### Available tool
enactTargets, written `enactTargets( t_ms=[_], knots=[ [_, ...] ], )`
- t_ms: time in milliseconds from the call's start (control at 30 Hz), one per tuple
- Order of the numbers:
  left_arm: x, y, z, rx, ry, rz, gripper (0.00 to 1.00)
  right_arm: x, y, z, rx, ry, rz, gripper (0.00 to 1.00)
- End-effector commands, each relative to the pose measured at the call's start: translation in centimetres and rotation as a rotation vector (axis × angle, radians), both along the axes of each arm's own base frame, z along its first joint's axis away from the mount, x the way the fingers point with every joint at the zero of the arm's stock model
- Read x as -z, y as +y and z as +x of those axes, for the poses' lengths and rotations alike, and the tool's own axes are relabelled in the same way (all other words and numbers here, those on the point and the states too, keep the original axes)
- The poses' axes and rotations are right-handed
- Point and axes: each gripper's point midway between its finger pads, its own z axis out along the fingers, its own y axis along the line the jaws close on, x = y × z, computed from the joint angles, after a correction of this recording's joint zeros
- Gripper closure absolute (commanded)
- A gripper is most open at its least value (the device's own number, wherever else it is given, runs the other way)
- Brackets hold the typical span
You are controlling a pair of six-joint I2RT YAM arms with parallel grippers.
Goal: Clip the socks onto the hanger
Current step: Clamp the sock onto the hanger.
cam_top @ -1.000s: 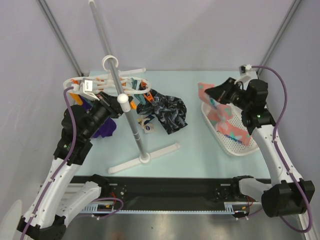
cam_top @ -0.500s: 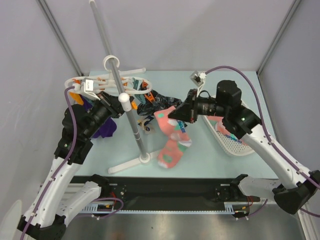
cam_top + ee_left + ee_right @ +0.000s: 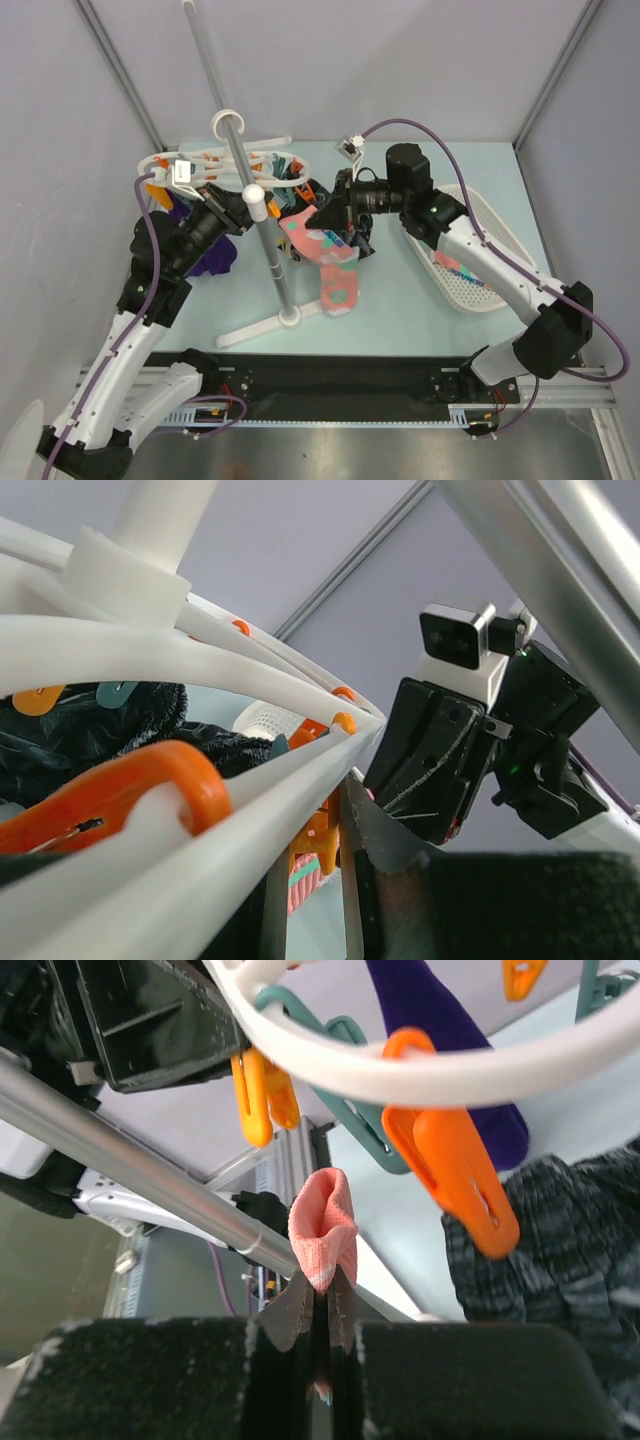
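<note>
The white hanger (image 3: 215, 165) hangs on the stand at the back left, with orange and teal clips. My left gripper (image 3: 243, 215) is at its near rim; in the left wrist view its fingers (image 3: 352, 850) press both sides of an orange clip (image 3: 318, 845) below the white rail (image 3: 200, 670). My right gripper (image 3: 322, 208) is shut on the cuff of a salmon-pink spotted sock (image 3: 335, 275), which hangs down beside the hanger. In the right wrist view the cuff (image 3: 322, 1230) sticks up from the shut gripper (image 3: 322, 1295), just below the ring (image 3: 400, 1080). A marbled sock (image 3: 560, 1230) and a purple sock (image 3: 440, 1020) hang clipped.
The grey pole (image 3: 262, 240) with its white cross base (image 3: 290, 318) stands just in front of the hanger, between the two arms. A white mesh basket (image 3: 495, 235) at the right holds another pink sock (image 3: 455, 268). Purple fabric (image 3: 212, 258) hangs below the left gripper.
My right arm has swung left from the basket to the hanger, carrying the pink sock. The left gripper has stayed at the hanger's rim.
</note>
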Motion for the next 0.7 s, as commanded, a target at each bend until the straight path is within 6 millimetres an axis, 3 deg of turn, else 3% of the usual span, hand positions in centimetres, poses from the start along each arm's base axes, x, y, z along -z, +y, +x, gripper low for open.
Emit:
enactTargets(
  t_ms=[0,267,667],
  knots=[
    [1.5,-0.3,-0.3,0.024,0.066,-0.010,1.00,-3.5,1.0,-0.7,-0.105,-0.073,0.099,1.00],
    [1.0,0.3,-1.1,0.007,0.015,-0.016,1.00,-3.5,1.5,-1.9,-0.226,-0.037,0.156,1.00],
    [0.4,0.0,-1.3,0.030,0.003,-0.043,1.00,-2.9,2.9,-1.5,-0.271,0.037,0.183,1.00]
  ],
)
